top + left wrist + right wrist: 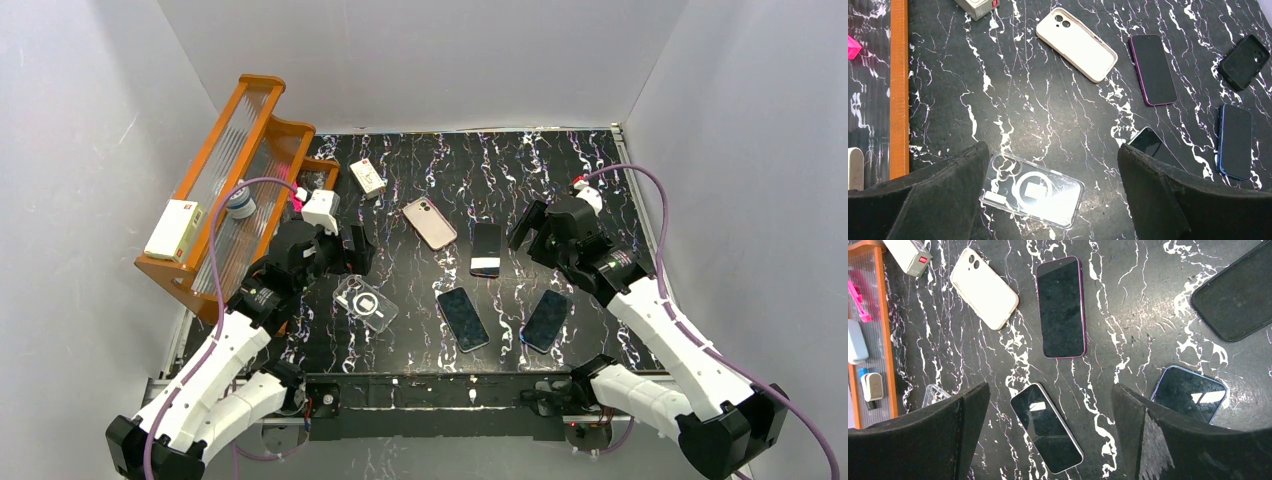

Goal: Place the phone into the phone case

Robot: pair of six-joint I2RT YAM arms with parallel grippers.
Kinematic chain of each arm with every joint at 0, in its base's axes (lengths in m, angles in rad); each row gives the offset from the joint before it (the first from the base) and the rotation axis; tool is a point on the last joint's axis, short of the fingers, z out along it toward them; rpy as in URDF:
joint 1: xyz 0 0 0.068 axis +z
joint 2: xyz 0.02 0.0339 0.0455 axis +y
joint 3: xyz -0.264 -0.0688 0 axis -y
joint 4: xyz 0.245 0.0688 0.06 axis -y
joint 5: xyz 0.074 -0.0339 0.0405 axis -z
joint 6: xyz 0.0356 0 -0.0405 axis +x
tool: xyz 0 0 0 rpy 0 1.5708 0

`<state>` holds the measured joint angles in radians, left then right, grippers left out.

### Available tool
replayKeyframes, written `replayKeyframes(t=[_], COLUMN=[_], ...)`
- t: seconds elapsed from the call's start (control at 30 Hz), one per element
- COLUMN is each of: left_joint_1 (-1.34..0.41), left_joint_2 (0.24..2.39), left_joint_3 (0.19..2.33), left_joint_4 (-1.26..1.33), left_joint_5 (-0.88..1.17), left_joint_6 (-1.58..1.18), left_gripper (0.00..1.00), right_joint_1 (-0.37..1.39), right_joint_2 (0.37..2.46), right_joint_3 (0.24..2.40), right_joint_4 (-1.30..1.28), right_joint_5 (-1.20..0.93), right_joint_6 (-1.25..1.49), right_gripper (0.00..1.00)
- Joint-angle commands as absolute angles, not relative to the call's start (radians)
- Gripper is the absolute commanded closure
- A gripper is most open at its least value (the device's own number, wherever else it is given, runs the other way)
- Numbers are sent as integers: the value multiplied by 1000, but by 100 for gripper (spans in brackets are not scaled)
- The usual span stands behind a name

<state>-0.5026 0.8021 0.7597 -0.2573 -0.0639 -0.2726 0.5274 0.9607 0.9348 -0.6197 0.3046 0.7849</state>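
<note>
1. Nearest the arm bases, a clear phone case (366,303) lies flat on the black marbled counter (450,160), empty, towards the left.
2. To its right, two phones rest screen-up and apart from each other: a dark phone (463,318) and a blue-edged phone (546,320).
3. Above the clear phone case hangs the left pincer (1052,155), its fingers spread wide and holding nothing.
4. Further back, a purple-edged phone (486,249) lies screen-up near the middle of the counter, touching no case.
5. Left of it and slightly beyond sits a beige phone case (430,222), angled and empty.
6. On the right, the right pincer (1050,392) hovers with fingers spread wide, gripping nothing; a black phone case (1235,295) lies on the counter beyond it.
7. Farther back on the left, a small white box (367,177) sits on the counter.
8. Along the left wall stands an orange rack (250,130), tilted, with a few small items on it.
</note>
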Motion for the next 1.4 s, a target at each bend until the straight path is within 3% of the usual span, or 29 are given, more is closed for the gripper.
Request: replayKeyframes(t=[0.0, 0.4, 0.63, 0.83, 1.03, 1.37], left_joint_1=[-505, -505, -505, -505, -505, -505], left_joint_2=[799, 797, 801, 791, 800, 805], left_joint_3=[752, 754, 759, 759, 761, 767], left_joint_4=[-248, -256, -261, -265, -270, -277], left_joint_5=[-88, -99, -101, -113, -116, -112], left_joint_6=[-270, -267, -259, -257, -256, -252], left_gripper=[2, 2, 2, 2, 2, 2], right_joint_1=[528, 527, 526, 526, 502, 424], right_joint_2=[951, 985, 1050, 1084, 1187, 1317], right_joint_3=[950, 933, 929, 864, 859, 832], right_joint_4=[-598, -638, -780, -756, -842, -942], right_joint_5=[328, 372, 473, 464, 495, 441], right_joint_6=[770, 829, 1017, 1075, 1179, 1222], right_gripper=[1, 1, 1, 7, 2, 1])
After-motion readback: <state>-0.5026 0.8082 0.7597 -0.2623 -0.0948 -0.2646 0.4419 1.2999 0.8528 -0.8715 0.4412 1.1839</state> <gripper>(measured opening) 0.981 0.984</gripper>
